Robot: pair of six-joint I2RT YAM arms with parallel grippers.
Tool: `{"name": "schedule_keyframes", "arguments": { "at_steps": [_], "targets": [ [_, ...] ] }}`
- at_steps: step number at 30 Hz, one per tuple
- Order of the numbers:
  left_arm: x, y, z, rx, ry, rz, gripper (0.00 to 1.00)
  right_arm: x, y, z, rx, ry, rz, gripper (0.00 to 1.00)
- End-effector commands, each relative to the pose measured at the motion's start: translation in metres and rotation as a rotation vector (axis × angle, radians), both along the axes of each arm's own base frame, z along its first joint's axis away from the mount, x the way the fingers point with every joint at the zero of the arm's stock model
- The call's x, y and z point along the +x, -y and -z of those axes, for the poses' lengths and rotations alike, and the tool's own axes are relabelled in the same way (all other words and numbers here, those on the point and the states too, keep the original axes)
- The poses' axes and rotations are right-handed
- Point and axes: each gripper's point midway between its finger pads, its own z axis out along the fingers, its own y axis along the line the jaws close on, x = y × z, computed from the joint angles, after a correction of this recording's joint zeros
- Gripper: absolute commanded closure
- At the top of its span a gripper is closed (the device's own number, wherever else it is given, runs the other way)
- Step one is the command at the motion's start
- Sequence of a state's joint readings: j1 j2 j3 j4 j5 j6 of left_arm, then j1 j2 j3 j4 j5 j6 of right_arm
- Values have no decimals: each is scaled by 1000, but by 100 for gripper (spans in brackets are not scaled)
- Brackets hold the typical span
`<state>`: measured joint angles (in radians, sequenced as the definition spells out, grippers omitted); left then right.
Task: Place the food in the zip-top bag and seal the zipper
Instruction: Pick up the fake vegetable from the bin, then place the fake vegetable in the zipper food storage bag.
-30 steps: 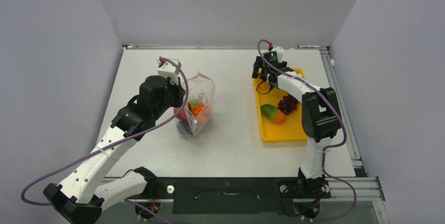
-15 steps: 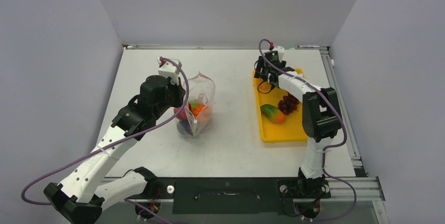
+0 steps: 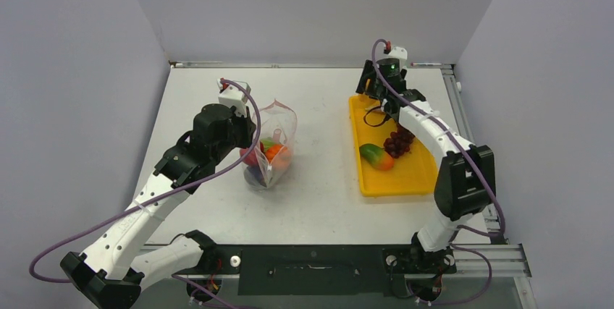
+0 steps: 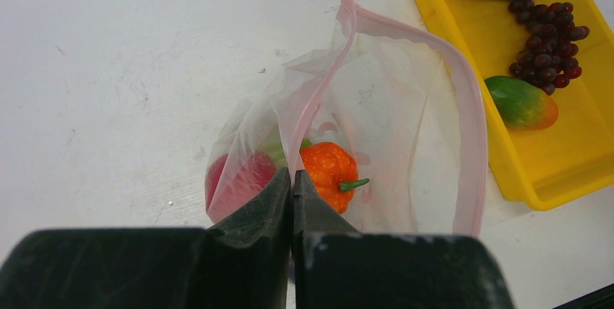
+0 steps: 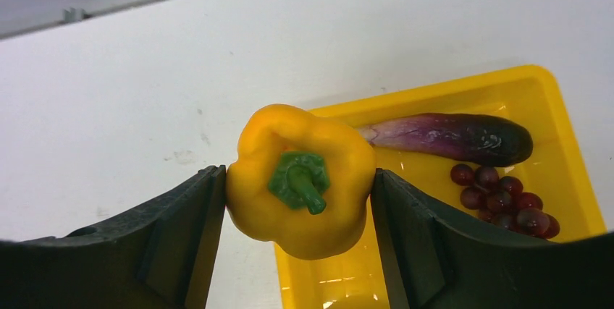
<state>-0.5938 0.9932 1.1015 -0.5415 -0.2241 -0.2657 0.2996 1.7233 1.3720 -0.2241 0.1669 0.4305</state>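
You have a white table (image 3: 318,200) filling the middle of the top view, its matte surface marked with a few faint scuffs. Two things rest directly on it. The clear zip-top bag (image 3: 274,142) stands just left of centre, and the yellow tray (image 3: 397,179) lies well apart at right of centre, its long side running toward the top of the frame.

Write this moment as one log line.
left fingers: pinching zip-top bag rim | right fingers: gripping yellow pepper | tray: eggplant, grapes, green-orange piece
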Motion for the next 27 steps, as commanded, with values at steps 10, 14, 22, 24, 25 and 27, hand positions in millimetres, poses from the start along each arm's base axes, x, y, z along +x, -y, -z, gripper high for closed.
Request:
{"name": "schedule_keyframes", "arguments": {
  "at_steps": [10, 14, 22, 24, 25, 27],
  "targets": [
    [3, -1, -13, -21, 48, -6, 100, -66, -54, -145, 95, 311, -209, 71],
    [3, -2, -12, -19, 48, -9, 100, -86, -78, -172, 152, 364, -331, 71],
    [4, -1, -12, -20, 47, -8, 100, -129, -121, -217, 314, 459, -586, 72],
    [4, -1, -12, -21, 47, -8, 100, -138, -132, -225, 343, 476, -640, 72],
    [3, -2, -12, -21, 48, -9, 100, -143, -138, -229, 359, 483, -665, 72],
    [3, -2, -13, -21, 49, -10, 100, -153, -150, -235, 379, 495, -715, 72]
  ]
}}
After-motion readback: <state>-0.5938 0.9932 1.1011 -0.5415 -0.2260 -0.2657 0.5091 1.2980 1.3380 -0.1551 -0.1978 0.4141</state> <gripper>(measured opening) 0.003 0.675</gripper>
